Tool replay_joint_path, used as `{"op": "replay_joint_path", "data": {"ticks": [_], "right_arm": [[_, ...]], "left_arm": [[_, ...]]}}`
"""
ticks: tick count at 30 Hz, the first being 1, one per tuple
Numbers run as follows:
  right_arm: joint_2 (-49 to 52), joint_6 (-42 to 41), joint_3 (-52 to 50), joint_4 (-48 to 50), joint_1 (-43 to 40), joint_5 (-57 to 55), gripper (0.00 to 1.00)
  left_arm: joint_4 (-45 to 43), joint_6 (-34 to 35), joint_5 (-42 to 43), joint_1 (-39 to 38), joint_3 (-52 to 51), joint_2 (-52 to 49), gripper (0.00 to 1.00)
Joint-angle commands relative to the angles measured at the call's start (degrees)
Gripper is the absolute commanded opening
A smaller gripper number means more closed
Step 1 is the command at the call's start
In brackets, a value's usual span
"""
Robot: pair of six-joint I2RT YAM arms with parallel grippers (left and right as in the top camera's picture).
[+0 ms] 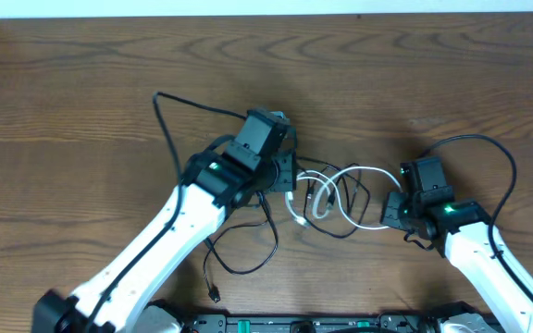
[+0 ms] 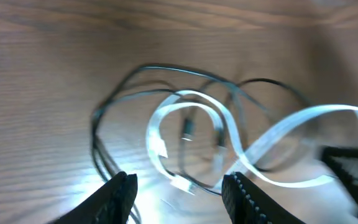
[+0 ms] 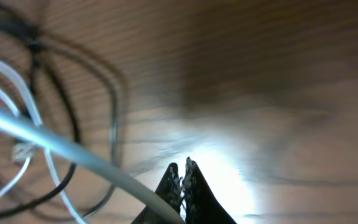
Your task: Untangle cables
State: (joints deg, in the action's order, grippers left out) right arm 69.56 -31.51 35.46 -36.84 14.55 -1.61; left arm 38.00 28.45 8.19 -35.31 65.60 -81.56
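Left wrist view: left gripper (image 2: 179, 182) released, its two dark ridged fingers (image 2: 120, 196) spread wide at the bottom edge. Hangs well above the table at the near side of the tangle, with the thin flat white cord (image 2: 194, 99) curling in a loose figure of eight just ahead and one pale end of it lying right in the gap. Thin black cord (image 2: 166, 70) arching round and through the white loops, touching them at the crossings. Blurred towards the right.

Right wrist view: right gripper (image 3: 183, 167) clenched, black fingertips pressed into a single point over the brown wood-grain table (image 3: 260, 81). White cord (image 3: 67, 149) slanting from the left edge down to the base of the fingers; cannot tell whether caught there or merely passing in front. Black cord (image 3: 114, 118) looping at the left, out of focus.

Overhead view: left gripper (image 1: 288, 176) at the left rim of the tangle, right gripper (image 1: 394, 209) at its right rim. White cord (image 1: 354, 169) and black cord (image 1: 336, 233) coiled together between the two, near the middle of the table (image 1: 433, 74). White left arm (image 1: 155, 250) and right arm (image 1: 498, 268) reaching in from the bottom edge.
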Motion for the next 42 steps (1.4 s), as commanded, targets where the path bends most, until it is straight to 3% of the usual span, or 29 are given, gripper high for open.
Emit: {"op": "replay_joint_path", "data": {"ticks": [1, 13, 26, 33, 42], "right_arm": [[-0.4, -2.6, 0.3, -0.4, -1.3, -5.7, 0.01], [-0.4, -0.7, 0.3, -0.9, -1.4, -0.7, 0.01], [-0.5, 7.8, 3.1, -0.5, -2.6, -0.7, 0.01], [-0.5, 13.8, 19.3, -10.0, -7.4, -1.6, 0.01], [-0.5, 20.0, 42.1, -14.3, -15.1, -16.2, 0.01]], "left_arm": [[-0.2, -0.8, -6.1, 0.3, 0.1, -5.6, 0.49], [-4.5, -0.8, -5.9, 0.2, 0.1, -20.8, 0.5], [-4.6, -0.7, -6.1, 0.2, -1.5, -25.7, 0.5], [-4.6, -0.7, -6.1, 0.2, -3.8, -25.7, 0.5], [-4.7, -0.8, -6.1, 0.2, -6.1, -25.7, 0.58]]}}
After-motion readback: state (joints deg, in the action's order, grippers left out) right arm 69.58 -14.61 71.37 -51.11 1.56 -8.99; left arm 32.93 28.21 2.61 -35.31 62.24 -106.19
